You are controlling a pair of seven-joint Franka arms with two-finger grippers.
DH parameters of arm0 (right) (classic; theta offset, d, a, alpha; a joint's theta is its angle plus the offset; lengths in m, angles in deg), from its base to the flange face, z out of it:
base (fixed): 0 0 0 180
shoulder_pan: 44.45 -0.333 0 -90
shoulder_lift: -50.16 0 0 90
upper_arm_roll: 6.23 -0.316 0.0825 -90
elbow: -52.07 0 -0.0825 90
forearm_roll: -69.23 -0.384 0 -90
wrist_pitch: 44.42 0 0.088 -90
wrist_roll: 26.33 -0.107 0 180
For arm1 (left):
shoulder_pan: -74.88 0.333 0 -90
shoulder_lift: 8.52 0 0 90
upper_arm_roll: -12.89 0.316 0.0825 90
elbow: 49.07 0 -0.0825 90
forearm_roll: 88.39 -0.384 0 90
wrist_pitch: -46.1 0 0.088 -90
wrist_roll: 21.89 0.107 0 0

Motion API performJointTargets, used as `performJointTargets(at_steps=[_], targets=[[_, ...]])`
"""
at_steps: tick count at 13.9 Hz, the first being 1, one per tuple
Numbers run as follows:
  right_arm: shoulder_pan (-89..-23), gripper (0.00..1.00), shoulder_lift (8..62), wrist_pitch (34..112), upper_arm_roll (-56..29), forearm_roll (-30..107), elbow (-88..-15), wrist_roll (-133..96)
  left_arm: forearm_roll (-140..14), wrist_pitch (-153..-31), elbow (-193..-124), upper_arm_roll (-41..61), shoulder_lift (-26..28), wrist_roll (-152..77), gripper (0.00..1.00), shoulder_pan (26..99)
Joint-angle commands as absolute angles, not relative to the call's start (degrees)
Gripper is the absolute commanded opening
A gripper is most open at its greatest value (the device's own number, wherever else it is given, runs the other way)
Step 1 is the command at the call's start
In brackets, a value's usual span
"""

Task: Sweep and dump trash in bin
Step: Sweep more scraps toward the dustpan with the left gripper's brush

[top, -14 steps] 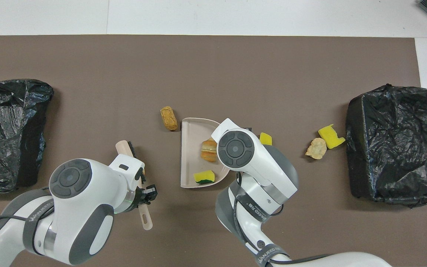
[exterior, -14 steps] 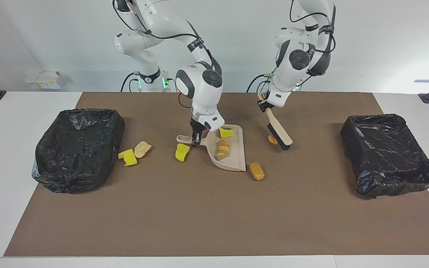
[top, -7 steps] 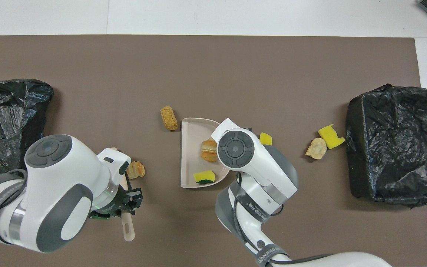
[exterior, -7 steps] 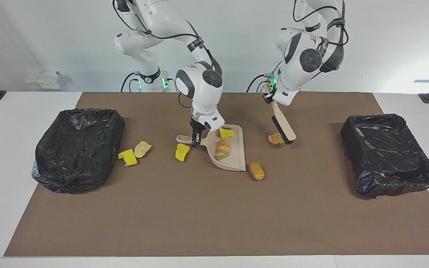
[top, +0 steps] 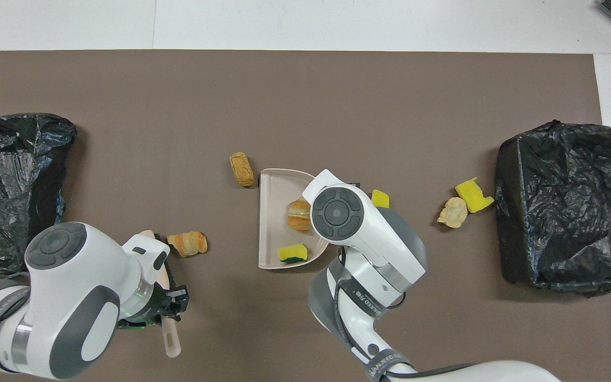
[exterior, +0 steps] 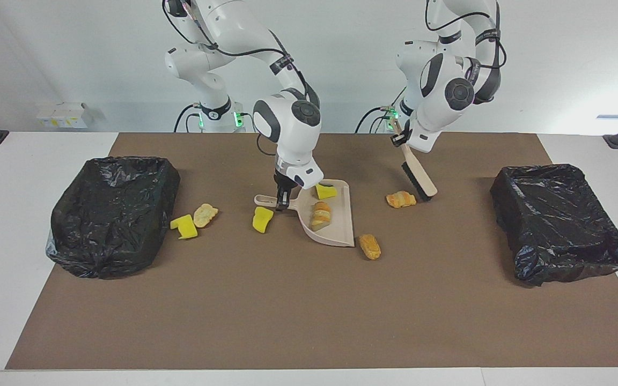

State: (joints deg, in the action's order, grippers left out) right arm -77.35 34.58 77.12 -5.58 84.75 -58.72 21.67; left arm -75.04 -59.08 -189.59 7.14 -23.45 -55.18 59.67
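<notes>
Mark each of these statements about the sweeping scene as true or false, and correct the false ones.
1. Two pieces of trash lie in the dustpan. True: a sponge piece and a bread roll.
2. The left gripper holds the dustpan. False: it holds the brush; the right gripper holds the dustpan's handle.
3. The croissant lies on the mat beside the brush's bristles. True.
4. The brown pastry lies inside the dustpan. False: it lies on the mat just outside the pan's open edge.
5. Both bins are lined with white bags. False: the bin at the right arm's end and the bin at the left arm's end have black bags.
</notes>
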Motion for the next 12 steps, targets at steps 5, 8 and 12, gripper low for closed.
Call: performJointTargets(at_steps=[5,8,12], targets=[[-77.41,0.0,33.99,76.34,-5.7,86.55,-59.02,20.61,-74.24,-74.11,-187.59,7.17,-17.58,-54.24,0.0,47.83],[-77.32,0.0,33.98,76.0,-5.7,86.55,-59.02,20.69,-69.07,-76.67,-186.09,7.17,-17.13,-55.03,0.0,42.2],[-77.5,0.0,34.25,73.8,-5.7,89.53,-58.67,20.69,-67.38,-77.91,-182.84,7.17,-13.79,-51.71,0.0,37.52]])
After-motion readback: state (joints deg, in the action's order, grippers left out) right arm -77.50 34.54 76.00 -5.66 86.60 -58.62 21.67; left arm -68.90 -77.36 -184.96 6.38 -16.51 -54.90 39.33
